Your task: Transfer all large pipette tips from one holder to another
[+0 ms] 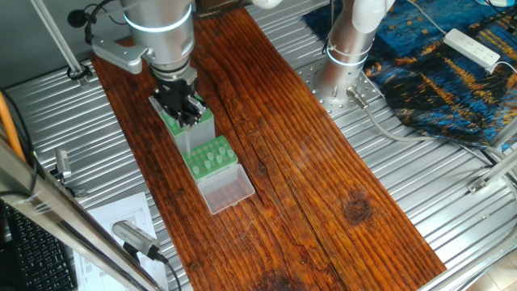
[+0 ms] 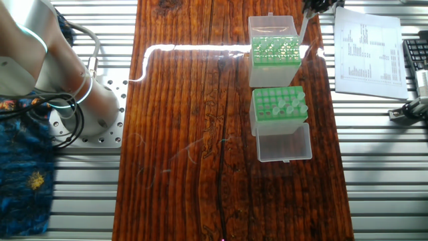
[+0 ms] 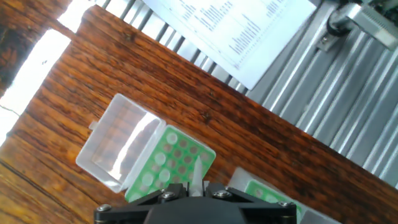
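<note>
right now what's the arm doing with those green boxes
The arm's gripper is above the edge of the low green rack, holding one pale pipette tip between its fingers. Next to the taller tip box on the wooden board sits that rack with its clear lid folded open. A few tips already stand in that rack, so the transfer looks partway done.

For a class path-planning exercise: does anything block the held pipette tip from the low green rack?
Nothing visible does: the low green rack has its clear plastic lid open, and the end effector holds the pale translucent pipette tip.
</note>
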{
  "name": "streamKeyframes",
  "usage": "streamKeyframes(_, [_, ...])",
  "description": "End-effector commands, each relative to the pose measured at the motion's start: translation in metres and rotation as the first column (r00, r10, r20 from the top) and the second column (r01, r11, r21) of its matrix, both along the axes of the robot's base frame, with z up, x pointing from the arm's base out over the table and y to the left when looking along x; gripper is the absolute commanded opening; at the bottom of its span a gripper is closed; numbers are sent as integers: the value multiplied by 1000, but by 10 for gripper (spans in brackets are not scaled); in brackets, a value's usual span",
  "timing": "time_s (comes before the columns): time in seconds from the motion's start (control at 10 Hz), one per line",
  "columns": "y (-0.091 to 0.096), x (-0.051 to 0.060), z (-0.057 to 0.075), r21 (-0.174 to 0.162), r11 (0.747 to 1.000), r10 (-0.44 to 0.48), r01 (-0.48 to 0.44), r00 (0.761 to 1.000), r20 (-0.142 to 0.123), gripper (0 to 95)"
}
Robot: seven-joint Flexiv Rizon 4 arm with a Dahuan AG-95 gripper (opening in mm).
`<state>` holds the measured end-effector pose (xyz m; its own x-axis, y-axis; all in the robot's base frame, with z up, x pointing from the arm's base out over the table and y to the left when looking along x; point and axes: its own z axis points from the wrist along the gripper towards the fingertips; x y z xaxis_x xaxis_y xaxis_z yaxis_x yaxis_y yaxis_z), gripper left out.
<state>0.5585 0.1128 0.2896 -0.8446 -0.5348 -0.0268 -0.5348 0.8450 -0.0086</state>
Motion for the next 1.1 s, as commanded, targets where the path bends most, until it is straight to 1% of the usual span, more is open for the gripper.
streamKeyframes(0.1, [2,0,0,-2,1000,5,-5,1000,-15,0])
streamKeyframes(0.2, [3,0,0,4,1000,5,-5,1000,-20,0])
streamKeyframes(0.3, [6,0,0,11,1000,3,-2,999,-35,0])
streamKeyframes(0.5, [10,-2,1,6,1000,-6,6,999,-47,0])
streamKeyframes(0.8, [11,-4,-4,10,1000,-1,1,999,-46,0])
streamKeyframes(1.0, [13,-4,-8,5,1000,-1,1,999,-49,0])
streamKeyframes(1.1, [12,-5,-9,11,1000,-1,2,999,-49,0])
